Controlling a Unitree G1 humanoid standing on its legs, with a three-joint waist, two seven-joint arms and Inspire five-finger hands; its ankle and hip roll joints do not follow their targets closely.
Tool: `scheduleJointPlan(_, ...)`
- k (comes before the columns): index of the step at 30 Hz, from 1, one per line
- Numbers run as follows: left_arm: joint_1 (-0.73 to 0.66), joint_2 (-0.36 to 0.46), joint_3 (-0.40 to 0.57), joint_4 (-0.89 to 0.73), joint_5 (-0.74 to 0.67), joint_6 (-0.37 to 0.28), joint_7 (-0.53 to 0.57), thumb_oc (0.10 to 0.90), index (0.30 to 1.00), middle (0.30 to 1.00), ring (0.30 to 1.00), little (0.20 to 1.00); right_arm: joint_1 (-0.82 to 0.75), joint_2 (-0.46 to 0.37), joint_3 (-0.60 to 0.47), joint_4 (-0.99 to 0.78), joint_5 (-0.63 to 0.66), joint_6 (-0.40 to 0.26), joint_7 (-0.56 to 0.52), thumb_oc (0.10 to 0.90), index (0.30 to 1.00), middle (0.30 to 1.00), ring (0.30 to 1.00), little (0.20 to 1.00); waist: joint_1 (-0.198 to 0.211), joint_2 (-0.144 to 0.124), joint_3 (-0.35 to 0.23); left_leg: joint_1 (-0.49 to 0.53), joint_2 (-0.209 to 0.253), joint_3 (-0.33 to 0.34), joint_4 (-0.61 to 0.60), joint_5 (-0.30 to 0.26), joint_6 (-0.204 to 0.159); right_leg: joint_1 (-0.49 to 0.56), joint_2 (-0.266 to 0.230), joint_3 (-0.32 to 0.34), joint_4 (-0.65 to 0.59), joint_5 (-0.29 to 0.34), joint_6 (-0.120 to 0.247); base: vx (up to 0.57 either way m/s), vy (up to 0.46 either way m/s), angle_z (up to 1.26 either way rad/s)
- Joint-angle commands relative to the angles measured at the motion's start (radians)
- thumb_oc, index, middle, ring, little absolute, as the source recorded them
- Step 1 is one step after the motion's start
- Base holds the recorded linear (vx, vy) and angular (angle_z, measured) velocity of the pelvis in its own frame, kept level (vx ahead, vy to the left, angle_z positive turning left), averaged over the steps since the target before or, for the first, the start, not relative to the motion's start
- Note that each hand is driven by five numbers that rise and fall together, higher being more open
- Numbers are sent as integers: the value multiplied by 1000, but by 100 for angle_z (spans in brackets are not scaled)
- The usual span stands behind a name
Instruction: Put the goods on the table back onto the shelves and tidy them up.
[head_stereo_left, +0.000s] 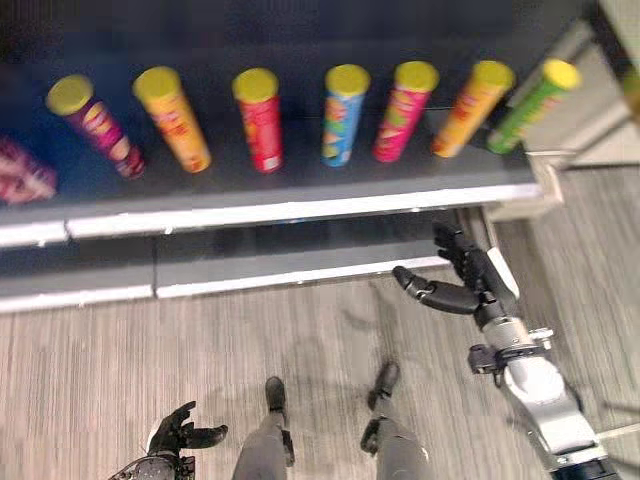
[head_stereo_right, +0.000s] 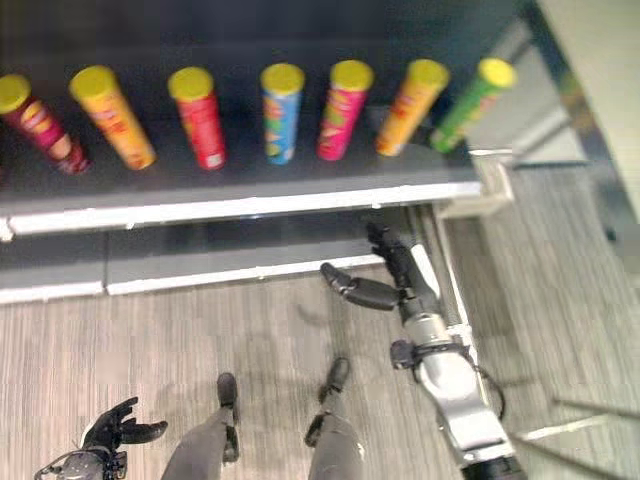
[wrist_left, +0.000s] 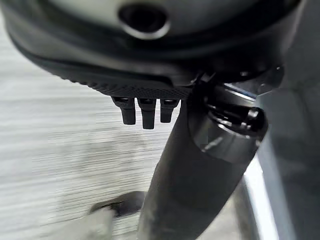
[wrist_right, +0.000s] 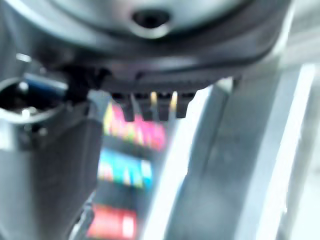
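Shelf (head_stereo_left: 300, 205) holds seven cans in a row; my right hand (head_stereo_left: 465, 280), at four o'clock, fingers wide, empty; I'd fetch more goods next.

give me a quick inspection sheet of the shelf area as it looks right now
surface: dark shelf with a white front edge, a lower shelf beneath it.
job's things: seven yellow-lidded cans stand in a row, spaced apart.
clutter: pink packet at the shelf's left end.
hands: right hand open, raised near the lower shelf, holding nothing; left hand open, low over the floor, empty.
cables: a black one loops beside the right wrist.
surroundings: grey wood-look floor.
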Motion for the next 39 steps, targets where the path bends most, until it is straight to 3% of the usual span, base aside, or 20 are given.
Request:
scheduleJointPlan(1,33,27,9,20,-3,-24,1,800,900,900,900,900,-175,-30,-101,-45,9,-132,-29,800,900,900,900,900,54,-26,-73,21,24,-51,-28,-86,-106,49,-27,-35,-38,122,44,38,-161,-124)
scheduleJointPlan(4,42,14,14,19,9,-23,-8,800,900,900,900,900,-125,-49,-193,-52,-46,-118,-72,800,900,900,900,900,43,-44,-110,45,54,-14,-14,-81,-126,71,-12,-50,-45,66,44,135,-216,-69)
scheduleJointPlan(7,52,-6,2,-26,-14,-23,-9,800,900,900,900,900,-114,-94,-283,-100,-75,-119,-118,800,900,900,900,900,-15,-42,-145,87,126,25,1,-48,-157,81,44,-21,-21,3,19,142,-426,-59)
scheduleJointPlan(9,47,-19,-18,-65,-25,-26,-12,800,900,900,900,900,-98,-133,-356,-106,-91,-128,-159,800,900,900,900,900,-45,-21,-157,99,201,31,51,-11,-183,105,115,8,-3,-73,-27,164,-469,-31)
scheduleJointPlan(10,51,-25,-25,-98,-32,-26,-19,800,900,900,900,900,-86,-134,-396,-103,-95,-136,-188,800,900,900,900,900,-60,-13,-162,95,246,21,125,63,-194,124,169,26,-4,-106,-62,125,-321,-41)
scheduleJointPlan(11,51,-25,-26,-99,-32,-25,-19,800,900,900,900,900,-84,-133,-397,-104,-95,-136,-188,800,900,900,900,900,-60,-11,-161,94,250,19,128,63,-197,126,173,25,-4,-107,-64,177,-471,-50)
scheduleJointPlan(13,60,-30,-43,-129,-32,-17,-27,800,900,900,900,900,-85,-135,-420,-101,-84,-139,-217,800,900,900,900,900,-65,-10,-151,68,302,-23,274,145,-182,168,241,56,-18,-147,-113,132,-373,-28)
scheduleJointPlan(15,69,-40,-55,-148,-35,-21,-28,800,900,900,900,900,-110,-154,-394,-86,-91,-133,-221,800,900,900,900,900,-44,-20,-135,18,230,-133,353,82,-133,170,256,95,-19,-169,-134,66,-215,-34)
scheduleJointPlan(16,72,-50,-64,-148,-34,-25,-31,800,900,900,900,900,-123,-168,-381,-74,-102,-129,-221,800,900,900,900,900,-20,-34,-125,-35,120,-216,372,-8,-101,174,256,129,-21,-172,-137,98,-160,-97)
scheduleJointPlan(18,67,-70,-77,-126,-37,-21,-44,800,900,900,900,900,-138,-172,-397,-58,-84,-131,-218,800,900,900,900,900,2,-40,-125,-93,-17,-261,286,-107,-69,193,254,161,-40,-169,-120,198,-100,-91)
scheduleJointPlan(20,63,-73,-84,-112,-31,-21,-50,800,900,900,900,900,-137,-175,-405,-49,-86,-133,-223,800,900,900,900,900,14,-32,-129,-129,-55,-258,239,-72,-62,199,261,164,-48,-169,-119,147,-19,-52)
scheduleJointPlan(22,55,-75,-103,-87,-5,-20,-57,800,900,900,900,900,-163,-182,-392,-22,-91,-131,-243,800,900,900,900,900,57,-3,-126,-222,-147,-254,95,50,-72,229,314,201,-57,-183,-121,218,-36,-22)
scheduleJointPlan(23,53,-76,-108,-81,2,-21,-53,800,900,900,900,900,-177,-183,-387,-15,-91,-132,-250,800,900,900,900,900,67,2,-123,-239,-157,-250,79,69,-79,242,328,212,-57,-194,-124,358,16,-27)
scheduleJointPlan(24,56,-85,-104,-49,11,-18,-52,800,900,900,900,900,-198,-184,-362,-11,-92,-130,-244,800,900,900,900,900,69,12,-136,-177,-157,-243,21,65,-52,259,341,230,-47,-216,-121,302,67,-57)
scheduleJointPlan(29,66,-87,-81,-9,6,-17,-43,800,900,900,900,900,-219,-173,-322,-5,-103,-116,-215,800,900,900,900,900,67,-6,-173,-104,-160,-226,-6,44,-29,275,304,250,4,-252,-103,266,115,-68)
scheduleJointPlan(31,69,-81,-69,29,26,-10,-40,800,900,900,900,900,-234,-161,-299,5,-119,-98,-190,800,900,900,900,900,70,-8,-178,-6,-160,-191,-32,2,10,196,243,251,272,-221,-46,272,154,-53)
scheduleJointPlan(32,69,-81,-69,29,26,-10,-40,800,900,900,900,900,-234,-161,-299,5,-119,-98,-190,800,900,900,900,900,70,-8,-178,-6,-160,-191,-32,2,10,196,243,251,272,-221,-46,86,80,-30)
scheduleJointPlan(33,56,-71,-77,31,31,-10,-40,800,900,900,900,900,-243,-158,-300,-4,-125,-94,-188,800,900,900,900,900,52,3,-153,20,-158,-191,-30,-5,31,113,219,256,450,-144,-16,48,61,-18)
scheduleJointPlan(35,57,-58,-89,14,38,-10,-36,800,900,900,900,900,-240,-147,-306,-2,-126,-99,-196,800,900,900,900,900,44,19,-143,38,-151,-201,-38,-15,37,58,193,250,542,-147,-27,80,32,17)
scheduleJointPlan(39,45,-50,-93,-15,30,-21,-37,800,900,900,900,900,-233,-153,-324,23,-117,-102,-199,800,900,900,900,900,41,25,-146,50,-131,-232,-44,-38,10,43,114,212,402,-166,-49,123,-109,31)
